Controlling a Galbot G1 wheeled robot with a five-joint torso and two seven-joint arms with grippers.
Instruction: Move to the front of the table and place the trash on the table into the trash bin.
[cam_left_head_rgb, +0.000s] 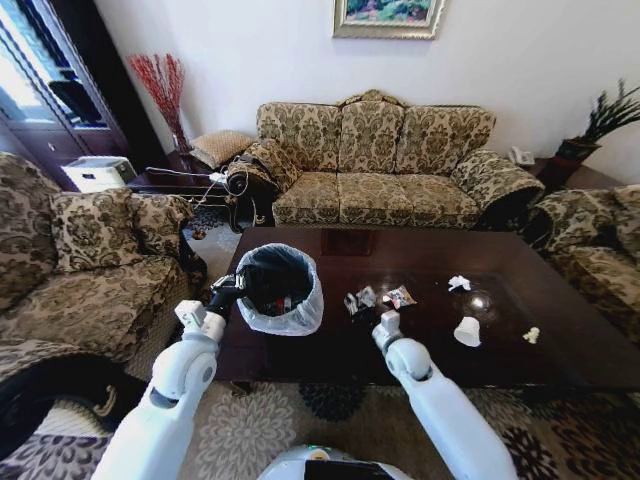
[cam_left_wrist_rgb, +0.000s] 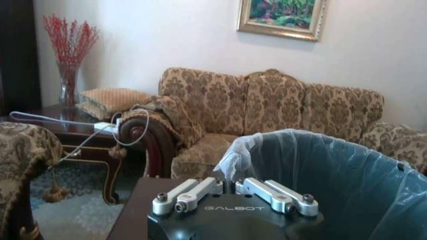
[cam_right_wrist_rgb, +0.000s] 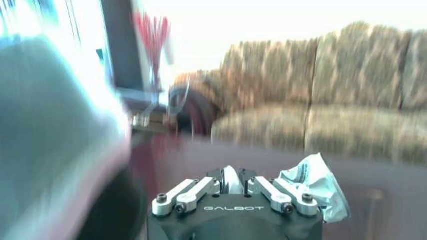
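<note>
**Right arm reaching at the wrappers, bin crowding the left**

Right gripper (cam_left_head_rgb: 384, 318) sits low over the bench (cam_left_head_rgb: 520, 262); a pale scrap shows between its fingers (cam_right_wrist_rgb: 230, 179), though whether they pinch it I cannot tell. Wrappers (cam_left_head_rgb: 398, 296) lie just beside. Left gripper (cam_left_head_rgb: 224, 293) touches the bin (cam_left_head_rgb: 282, 290) rim, fingers unclear; a nudge could tip it. Cup (cam_left_head_rgb: 467, 331) and paper (cam_left_head_rgb: 459, 283) wait farther right.

Both white arms reach forward. The left gripper (cam_left_head_rgb: 226, 293) is held ahead of its bent elbow. The right gripper (cam_left_head_rgb: 366, 303), low and forward, has its fingers clamped on something pale.
</note>
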